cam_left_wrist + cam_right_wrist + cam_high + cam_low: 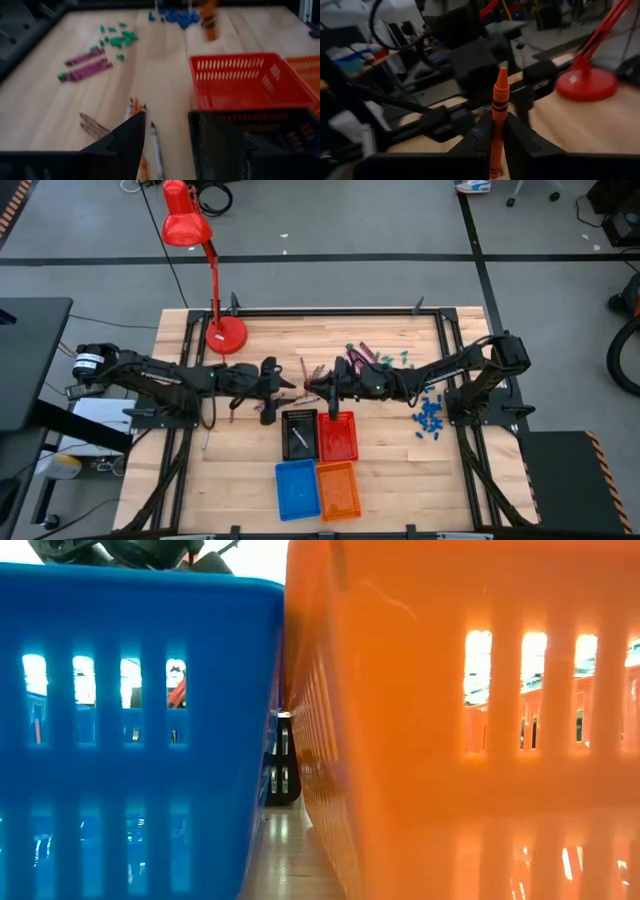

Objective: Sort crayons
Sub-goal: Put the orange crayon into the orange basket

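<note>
My right gripper (pixel 320 385) is over the table's middle, just behind the baskets, shut on an orange crayon (pixel 499 107). My left gripper (pixel 288 385) faces it from the left; it is open and empty (pixel 167 120). Under it an orange and a pale grey crayon (pixel 156 145) and tan crayons (pixel 92 125) lie flat on the wood. Maroon crayons (pixel 85 67) lie farther right, also seen in the high view (pixel 360 356). My right gripper pinches the orange crayon's lower half (pixel 496 145) between its two fingers. The pointed end (pixel 502 72) stands free beyond the fingertips, toward the left arm. The blunt end is visible between the fingers.
A black basket (pixel 299 433) and a red basket (pixel 338 436) stand side by side, with a blue basket (pixel 297 488) and an orange basket (pixel 338 490) nearer. Green pieces (pixel 395 358) and blue pieces (pixel 430 418) lie at right. A red lamp's base (pixel 226 334) stands at far left.
</note>
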### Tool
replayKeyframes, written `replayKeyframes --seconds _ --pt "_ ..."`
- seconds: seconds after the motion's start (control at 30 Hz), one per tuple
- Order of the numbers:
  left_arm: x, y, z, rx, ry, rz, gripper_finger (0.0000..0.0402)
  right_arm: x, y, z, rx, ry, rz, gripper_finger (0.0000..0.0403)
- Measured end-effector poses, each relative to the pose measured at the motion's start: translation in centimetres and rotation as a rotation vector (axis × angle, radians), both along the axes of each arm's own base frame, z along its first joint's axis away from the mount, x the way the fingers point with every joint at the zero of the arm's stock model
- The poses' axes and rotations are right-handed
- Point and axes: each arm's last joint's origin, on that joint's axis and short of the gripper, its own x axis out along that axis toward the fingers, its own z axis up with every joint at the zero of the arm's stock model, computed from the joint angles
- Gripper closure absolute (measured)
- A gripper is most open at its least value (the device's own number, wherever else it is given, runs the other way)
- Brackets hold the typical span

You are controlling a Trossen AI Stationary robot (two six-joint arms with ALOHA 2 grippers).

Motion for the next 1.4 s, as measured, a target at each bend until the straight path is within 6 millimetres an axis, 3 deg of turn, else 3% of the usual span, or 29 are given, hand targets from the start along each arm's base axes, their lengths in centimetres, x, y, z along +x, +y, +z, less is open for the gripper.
replayKeyframes --seconds 0.17,0.5,0.83,1.03,1.2,1.4 --pt "-0.3 -1.1 -0.5 -0.005 0.056 -0.001 0.02 -0.2 2.2 -0.1 0.122 0.005 0.069 0.0366" --pt "-1.3 -5.2 -0.8 0.187 0.082 0.052 0.02 -1.9 8.3 -1.5 0.412 0.134 0.062 0.0366" --pt "-2.5 -8.2 -1.1 0.13 0.104 -0.043 0.0201 -3.8 13.6 -2.5 0.612 0.234 0.084 0.0366" --pt "-2.8 -9.1 -1.2 0.119 0.102 -0.076 0.0201 -1.0 17.2 -4.0 0.643 0.397 0.058 0.0366" --pt "-3.1 -9.5 -1.3 0.106 0.113 -0.084 0.0201 1.9 19.8 -2.6 0.619 0.509 0.01 0.0366" --pt "-3.7 -10.1 -1.6 0.118 0.155 -0.114 0.0201 3.4 21.2 -1.6 0.645 0.651 -0.104 0.0366"
